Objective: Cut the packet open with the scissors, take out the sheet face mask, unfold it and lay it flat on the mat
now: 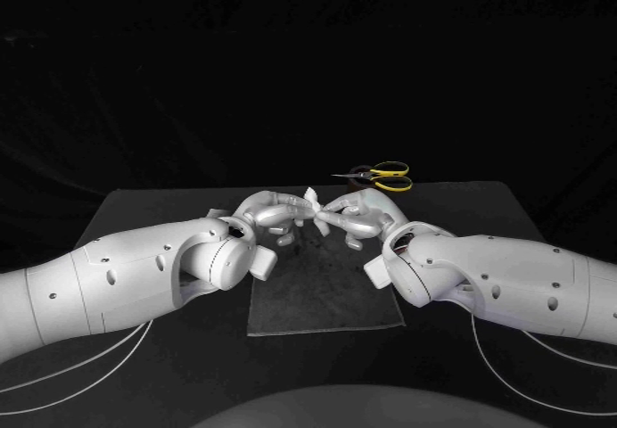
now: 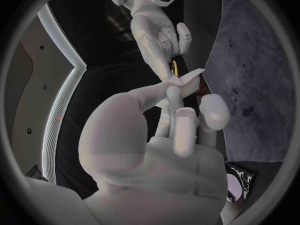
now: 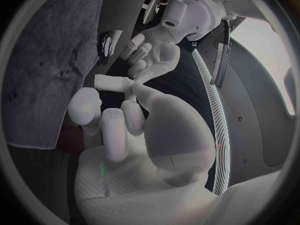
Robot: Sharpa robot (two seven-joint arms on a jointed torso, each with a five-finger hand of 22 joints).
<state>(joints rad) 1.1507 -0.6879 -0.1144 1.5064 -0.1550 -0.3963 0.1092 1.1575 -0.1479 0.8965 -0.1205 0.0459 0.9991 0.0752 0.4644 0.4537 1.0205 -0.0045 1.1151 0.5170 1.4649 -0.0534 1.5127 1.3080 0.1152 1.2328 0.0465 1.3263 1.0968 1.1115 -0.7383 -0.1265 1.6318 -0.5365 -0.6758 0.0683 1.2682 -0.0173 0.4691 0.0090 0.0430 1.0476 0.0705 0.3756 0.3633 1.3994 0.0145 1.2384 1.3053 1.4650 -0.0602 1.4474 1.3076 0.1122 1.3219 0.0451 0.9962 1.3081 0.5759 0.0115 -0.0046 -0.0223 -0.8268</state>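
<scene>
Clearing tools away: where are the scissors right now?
In the head view the scissors lie at the table's far edge, right of centre, just beyond the right hand, which pinches the sheet face mask together with the left hand.

Head view looks down; wrist views (close-up) share the mat [image 2: 256, 60].

This looks like a robot lab bench. A black table [image 1: 482, 209] stands in front of a black cloth backdrop [image 1: 308, 80]. A white left arm [image 1: 116, 285] and right arm [image 1: 514, 276] reach over the table, trailing thin cables [image 1: 78, 370] at its near edge. A grey mat [image 1: 322, 303] lies at its middle.
</scene>
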